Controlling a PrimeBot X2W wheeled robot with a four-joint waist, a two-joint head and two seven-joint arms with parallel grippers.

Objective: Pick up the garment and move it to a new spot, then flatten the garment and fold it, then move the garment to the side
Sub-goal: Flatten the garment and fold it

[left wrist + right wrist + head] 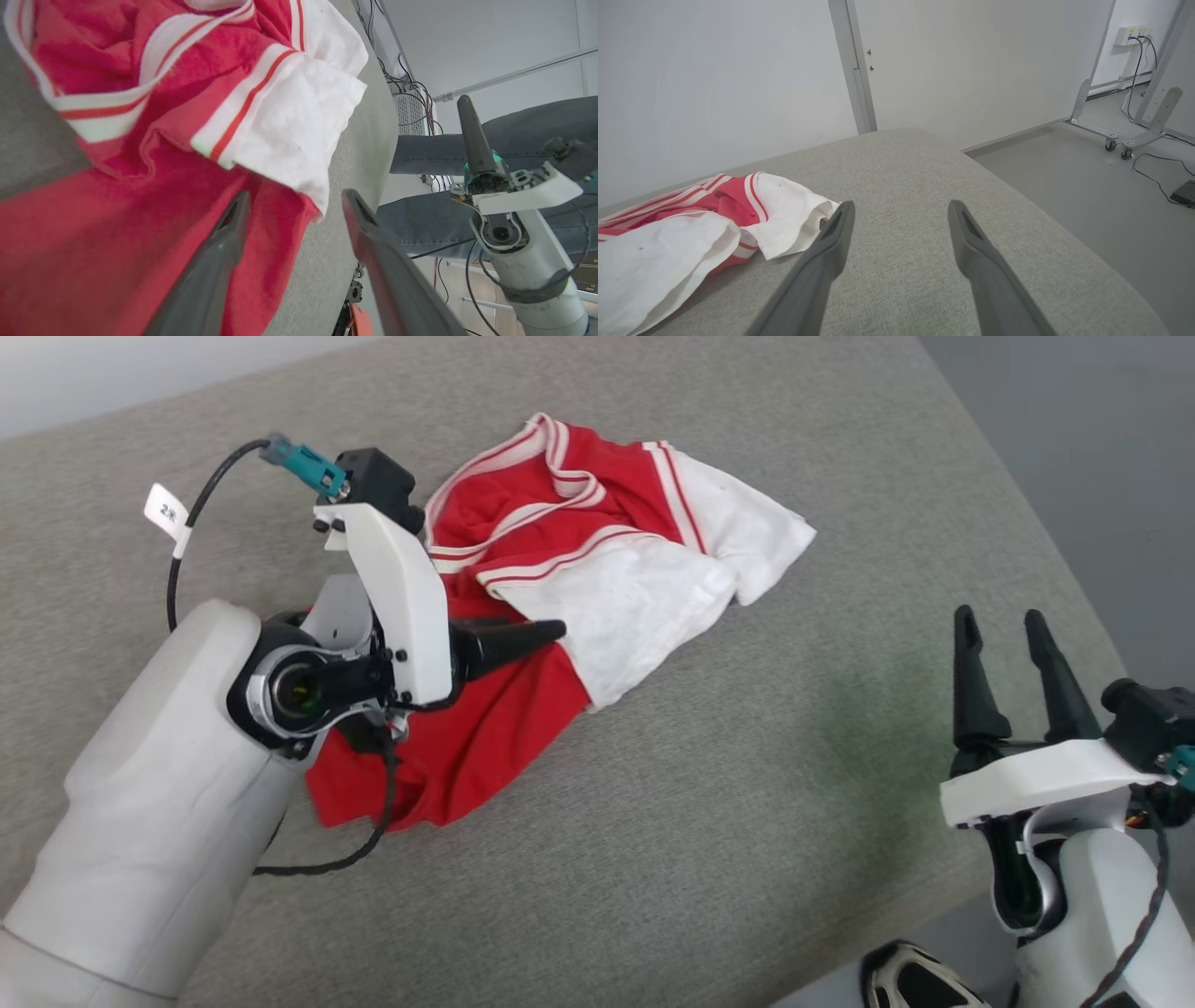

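While the left gripper [295,196] hangs with its fingers spread over the garment [597,551], which lies crumpled on the grey cushion [747,784], closing there could pinch several layers or only the white sleeve, and the shirt would lift bunched. Whether a finger touches the cloth is unclear. The right gripper [997,616], fingers apart, stands well right of the garment.

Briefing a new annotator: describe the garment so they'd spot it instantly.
Find the grey fabric surface in front of the robot. Crumpled on it, beneath the open left gripper, lies the garment. It stands out against the grey: bright red body, white short sleeves, red-and-white stripe trim.
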